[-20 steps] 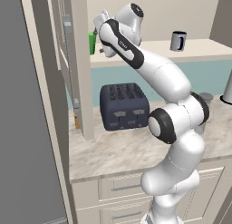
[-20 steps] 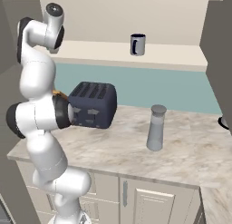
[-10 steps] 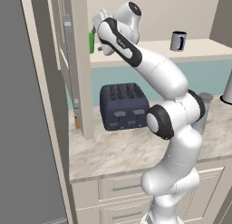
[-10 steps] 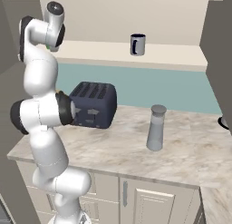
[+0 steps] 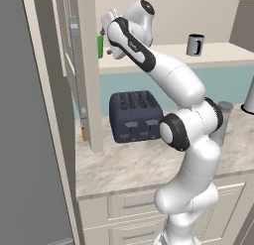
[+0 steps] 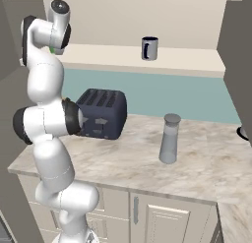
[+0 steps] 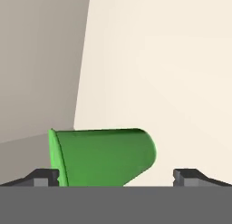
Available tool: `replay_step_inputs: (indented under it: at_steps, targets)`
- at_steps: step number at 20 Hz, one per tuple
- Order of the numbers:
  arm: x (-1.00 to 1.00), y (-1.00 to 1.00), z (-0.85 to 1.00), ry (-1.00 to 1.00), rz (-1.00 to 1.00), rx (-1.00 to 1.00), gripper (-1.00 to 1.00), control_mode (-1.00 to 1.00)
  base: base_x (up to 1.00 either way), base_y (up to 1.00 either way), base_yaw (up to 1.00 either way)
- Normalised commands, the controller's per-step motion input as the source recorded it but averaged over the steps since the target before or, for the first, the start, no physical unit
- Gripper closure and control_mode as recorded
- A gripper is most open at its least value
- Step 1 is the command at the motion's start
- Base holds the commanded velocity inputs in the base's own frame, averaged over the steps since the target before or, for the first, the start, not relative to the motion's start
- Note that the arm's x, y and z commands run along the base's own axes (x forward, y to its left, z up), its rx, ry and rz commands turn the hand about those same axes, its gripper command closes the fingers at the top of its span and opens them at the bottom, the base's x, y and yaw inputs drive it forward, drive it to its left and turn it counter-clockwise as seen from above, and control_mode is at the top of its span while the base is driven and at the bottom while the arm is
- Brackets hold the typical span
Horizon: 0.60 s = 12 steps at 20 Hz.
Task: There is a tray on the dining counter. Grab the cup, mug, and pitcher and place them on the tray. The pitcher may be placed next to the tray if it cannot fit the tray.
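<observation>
The green cup (image 5: 100,44) stands on the upper shelf (image 5: 218,53), tight beside the cabinet post. My gripper (image 5: 105,40) is raised to it and open. In the hand view the cup (image 7: 104,157) appears sideways, close ahead of the gap between my fingertips (image 7: 45,176), and neither tip touches it. My gripper (image 7: 116,175) holds nothing. The light grey mug (image 5: 195,44) (image 6: 149,48) stands further right on the same shelf. The grey pitcher (image 6: 170,138) stands on the lower marble counter, partly behind my arm (image 5: 224,117). The tray and the dining counter are out of view.
A dark toaster (image 5: 135,115) (image 6: 101,113) sits on the marble counter (image 6: 138,163) below the shelf. The tall cabinet post (image 5: 89,70) rises just left of the cup. Teal wall backs the counter.
My hand has moved up and left along the shelf, closer to the green cup. The jaws have stayed open. Mug, pitcher and toaster have not moved.
</observation>
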Motion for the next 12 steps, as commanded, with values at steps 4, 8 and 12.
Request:
replay_step_inputs:
  at_steps: [4, 8, 12]
  targets:
    - [0.0, 0.0, 0.03, 0.0, 0.0, 0.0, -1.0, -1.0, 0.0, 0.0, 0.0]
    - [0.0, 0.0, 0.01, 0.0, 0.0, 0.0, -1.0, -1.0, 0.0, 0.0, 0.0]
    - [0.05, 0.0, 0.0, 0.0, 0.0, 0.0, -1.0, -1.0, 0.0, 0.0, 0.0]
